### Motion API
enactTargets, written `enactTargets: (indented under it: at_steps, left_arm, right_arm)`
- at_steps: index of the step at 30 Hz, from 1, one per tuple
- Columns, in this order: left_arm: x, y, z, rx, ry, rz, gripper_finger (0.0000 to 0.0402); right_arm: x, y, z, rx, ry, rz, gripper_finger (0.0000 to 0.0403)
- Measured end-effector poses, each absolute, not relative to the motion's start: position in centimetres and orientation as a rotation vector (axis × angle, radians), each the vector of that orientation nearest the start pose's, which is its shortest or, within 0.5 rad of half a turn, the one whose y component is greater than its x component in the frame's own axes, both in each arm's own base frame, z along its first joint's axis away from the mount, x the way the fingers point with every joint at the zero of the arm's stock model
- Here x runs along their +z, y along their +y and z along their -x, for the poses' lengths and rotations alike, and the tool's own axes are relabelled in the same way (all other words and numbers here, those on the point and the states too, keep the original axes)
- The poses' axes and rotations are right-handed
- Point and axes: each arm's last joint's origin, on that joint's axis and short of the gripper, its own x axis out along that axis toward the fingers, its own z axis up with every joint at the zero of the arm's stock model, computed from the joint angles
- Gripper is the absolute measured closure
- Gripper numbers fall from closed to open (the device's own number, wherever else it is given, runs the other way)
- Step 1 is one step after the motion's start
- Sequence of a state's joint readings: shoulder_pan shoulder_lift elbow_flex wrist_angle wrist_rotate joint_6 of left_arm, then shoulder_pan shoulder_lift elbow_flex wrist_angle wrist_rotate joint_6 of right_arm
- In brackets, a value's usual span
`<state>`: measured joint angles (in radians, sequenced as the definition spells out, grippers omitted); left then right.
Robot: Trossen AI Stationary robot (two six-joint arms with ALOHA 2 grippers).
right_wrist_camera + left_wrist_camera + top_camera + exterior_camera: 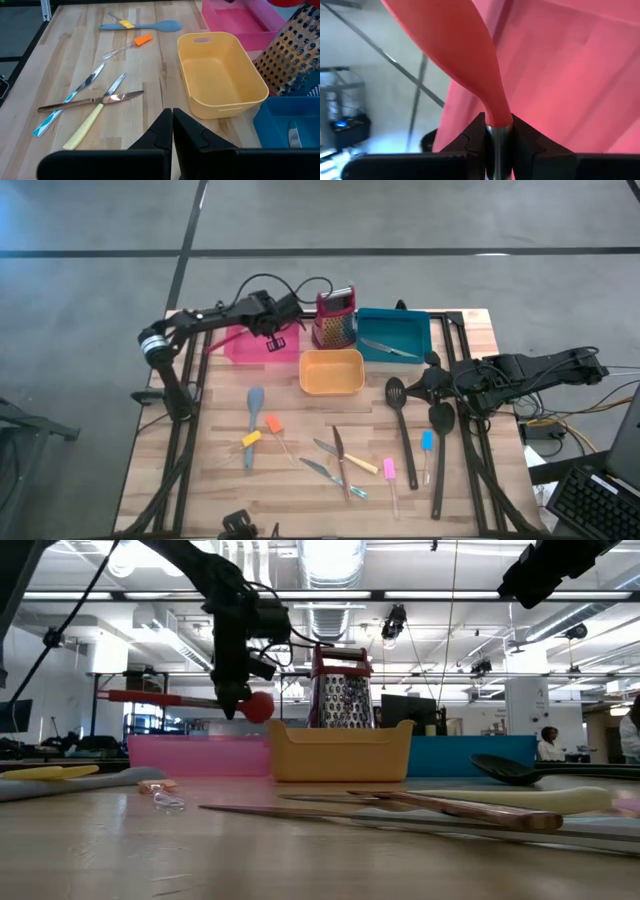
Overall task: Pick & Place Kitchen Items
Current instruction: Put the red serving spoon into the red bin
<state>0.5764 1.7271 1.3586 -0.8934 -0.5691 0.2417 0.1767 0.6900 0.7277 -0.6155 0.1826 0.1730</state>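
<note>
My left gripper (275,332) hangs over the pink tray (250,348) at the far left, shut on a long red utensil (160,698). In the low view the utensil lies about level above the tray (200,755), with a rounded red end (258,706). My right gripper (425,385) is shut and empty at the table's right, beside the black spoons (402,418). A grey-blue spatula (255,412), orange (272,423), yellow (250,440), pink (389,470) and blue (427,442) pieces and slim knives (335,455) lie flat on the table. My left gripper pinches the red utensil between its two fingers where the red part narrows into a metal neck (497,122). The fingers come from above, pointing down, and lie across the utensil. The utensil is lifted clear, about level, above the pink tray.
An orange-yellow tray (332,385) stands mid-table and a teal tray (418,330) holding a metal knife (390,348) at the far right. The upright red box grater (335,318) stands between the pink and teal trays. The utensils lie across the near half of the table.
</note>
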Motion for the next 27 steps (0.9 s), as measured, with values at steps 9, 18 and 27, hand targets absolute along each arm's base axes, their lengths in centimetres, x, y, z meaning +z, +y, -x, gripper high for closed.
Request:
enactTargets:
  at_steps: [9,18,27]
  left_arm:
    - [23.0,20.1,-27.7,0.774,1.499,-0.163,0.0348]
    - [24.4,19.7,-27.0,0.802,1.487,-0.184,0.0348]
    - [25.1,19.5,-26.2,0.826,1.498,-0.176,0.0348]
  right_arm:
    - [28.8,1.9,-13.8,-0.055,0.566,-0.065,0.0394]
    - [28.8,1.9,-13.8,-0.055,0.566,-0.065,0.0394]
    - [28.8,1.9,-13.8,-0.055,0.566,-0.065,0.0394]
